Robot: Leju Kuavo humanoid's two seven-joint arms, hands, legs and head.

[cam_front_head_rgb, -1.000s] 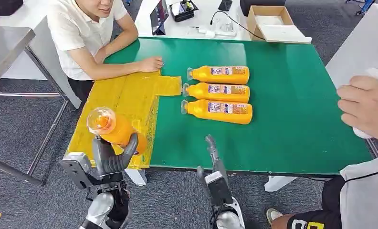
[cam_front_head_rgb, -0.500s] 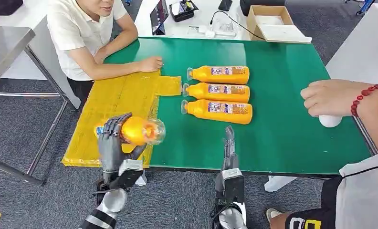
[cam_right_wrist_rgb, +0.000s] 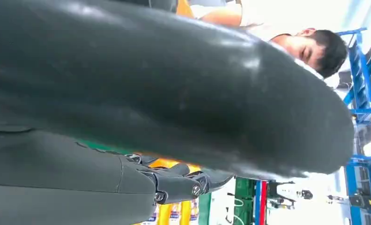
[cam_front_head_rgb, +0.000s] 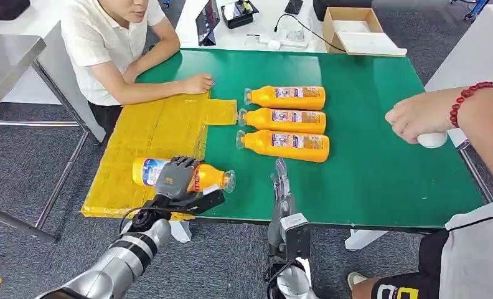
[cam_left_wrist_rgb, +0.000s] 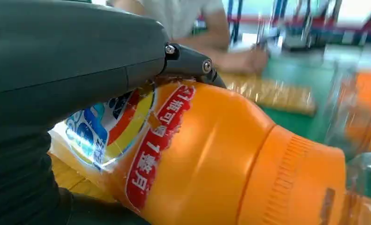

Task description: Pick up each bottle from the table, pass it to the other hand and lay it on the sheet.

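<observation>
On the yellow sheet (cam_front_head_rgb: 150, 128), the left robot hand (cam_front_head_rgb: 177, 177) had lowered the bottle (cam_front_head_rgb: 203, 177) flat, still grasping it; release remained.

Left arm (cam_front_head_rgb: 116, 261) seen entering from lower left of head view, silver forearm angled up and right. Left hand (cam_front_head_rgb: 177, 180) placed palm-down over bottle (cam_front_head_rgb: 188, 175), dark fingers wrapped across its middle; grip confirmed in left wrist view, thumb (cam_left_wrist_rgb: 71, 56) pressed along label. Right arm (cam_front_head_rgb: 289, 249) seen rising from bottom centre, near vertical. Right hand (cam_front_head_rgb: 281, 187) held edge-on, fingers extended straight upward and together, nothing held.
</observation>
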